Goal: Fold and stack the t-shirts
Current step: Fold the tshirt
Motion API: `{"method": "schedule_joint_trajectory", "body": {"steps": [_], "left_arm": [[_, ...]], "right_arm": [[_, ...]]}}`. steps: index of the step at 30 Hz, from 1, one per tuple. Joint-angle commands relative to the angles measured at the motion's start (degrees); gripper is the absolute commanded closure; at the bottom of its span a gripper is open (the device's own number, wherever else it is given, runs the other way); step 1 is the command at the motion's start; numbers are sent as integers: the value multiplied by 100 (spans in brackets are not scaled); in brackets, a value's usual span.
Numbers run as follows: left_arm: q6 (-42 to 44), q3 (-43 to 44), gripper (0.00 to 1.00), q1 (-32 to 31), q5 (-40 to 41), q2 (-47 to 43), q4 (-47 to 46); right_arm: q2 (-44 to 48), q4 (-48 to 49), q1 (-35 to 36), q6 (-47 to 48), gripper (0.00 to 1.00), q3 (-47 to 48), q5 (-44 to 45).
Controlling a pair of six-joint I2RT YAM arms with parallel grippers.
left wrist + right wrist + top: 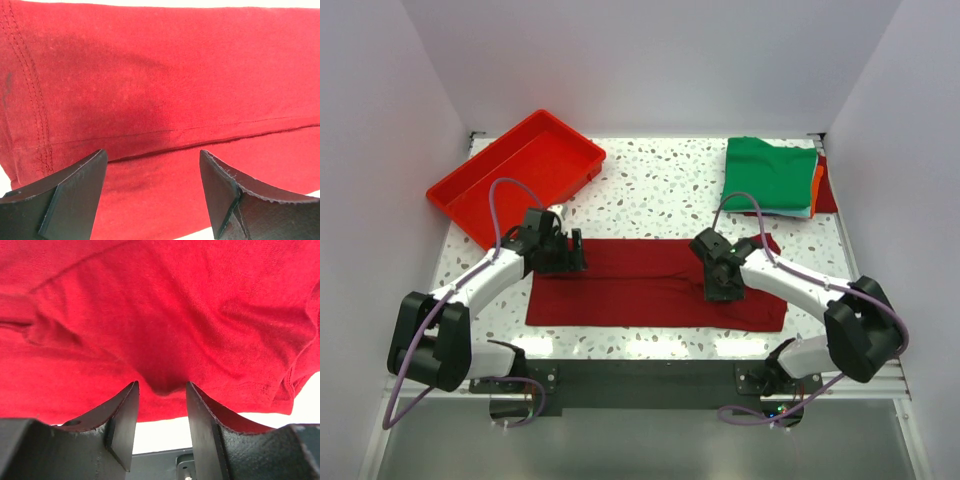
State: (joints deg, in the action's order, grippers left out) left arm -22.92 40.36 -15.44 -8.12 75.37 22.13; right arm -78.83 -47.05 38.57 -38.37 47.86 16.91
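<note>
**A:** Start at the left. What sits there?

**B:** The red tray, at ten o'clock on the table, close to the cloth. Next is the left gripper, over the nine o'clock end of the maroon t-shirt. That shirt lies as a long flat band across the middle of the table, toward six o'clock.

**A:** Its jaws?

**B:** Spread wide in the wrist view. Both fingers are above the cloth, with a folded edge crossing just beyond their tips. They hold nothing.

**A:** Further right?

**B:** The right gripper is on the band toward its three o'clock end. Its fingers stand a little apart with a pucker of cloth at the tips. I cannot tell whether that pucker is nipped or only pushed up.

**A:** And the far right?

**B:** The green t-shirt lies folded at one o'clock, on top of an orange edge and a red edge.

**A:** How will the maroon one handle?

**B:** I judge it light, limp and layered. It will sag, and the layers may slide apart. Each gripper should take all the layers at once, near the band's ends along one long edge, and both should lift together. A pinch in the middle would only raise a bump.
</note>
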Motion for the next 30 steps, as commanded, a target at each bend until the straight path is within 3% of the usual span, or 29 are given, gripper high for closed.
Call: {"method": "schedule_joint_trajectory", "body": {"steps": [1, 5, 9, 11, 17, 22, 26, 29, 30], "left_arm": [[138, -81, 21, -3, 3, 56, -297], [200, -204, 20, 6, 126, 232, -490], [261, -292, 20, 76, 223, 574, -640], [261, -283, 20, 111, 241, 662, -640], [261, -300, 20, 129, 276, 733, -613], [261, -318, 20, 129, 258, 777, -605], [261, -309, 20, 129, 258, 865, -596], [261, -318, 20, 129, 258, 856, -596], [253, -318, 20, 129, 258, 847, -596]], "right_arm": [[-264, 231, 2, -21, 53, -5, 31], [-660, -14, 2, 14, 63, 250, 313], [-722, -375, 2, 198, 83, 610, 349], [-582, -611, 2, 277, 89, 760, 200], [-309, -1358, -68, 480, 91, 1050, -82], [-28, -1921, -217, 392, 83, 1199, 461], [95, -2457, -297, 155, 50, 1401, 1086], [227, -2407, -297, 154, 47, 1621, 1079], [288, -2293, -288, 337, 48, 1674, 669]]}}
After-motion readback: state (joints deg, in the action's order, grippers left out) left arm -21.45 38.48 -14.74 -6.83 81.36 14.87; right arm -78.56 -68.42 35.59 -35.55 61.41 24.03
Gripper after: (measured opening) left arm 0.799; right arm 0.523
